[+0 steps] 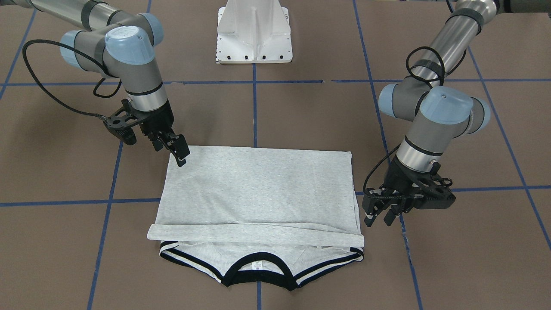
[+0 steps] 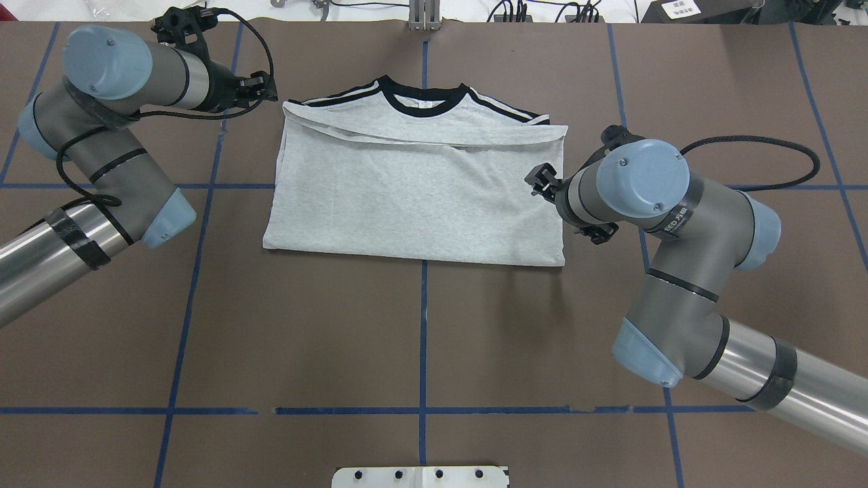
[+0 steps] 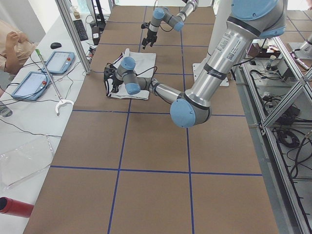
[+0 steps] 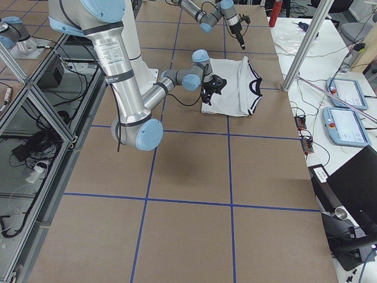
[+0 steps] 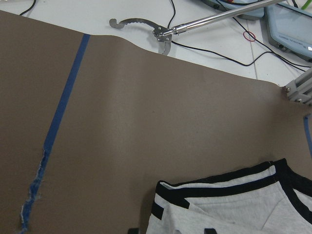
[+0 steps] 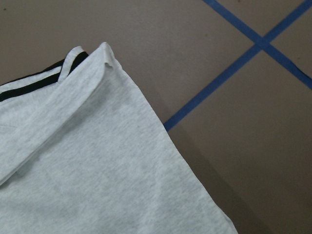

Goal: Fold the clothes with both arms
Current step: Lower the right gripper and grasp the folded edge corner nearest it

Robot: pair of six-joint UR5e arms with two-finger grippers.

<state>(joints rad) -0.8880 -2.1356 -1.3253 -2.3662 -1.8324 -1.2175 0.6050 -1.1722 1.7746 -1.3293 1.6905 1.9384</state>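
Grey T-shirt [image 2: 413, 203] lies folded hem-to-collar; I judge a further fold remains. My left gripper [image 1: 378, 221] hangs spread and empty; so does my right gripper [image 1: 178, 156].

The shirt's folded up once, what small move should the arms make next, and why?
Probably lower the right gripper onto the folded-edge corner beside it. The T-shirt has its hem by the collar, the left gripper is open off the cloth, and the right gripper is at the folded edge, so a sideways fold seems next.
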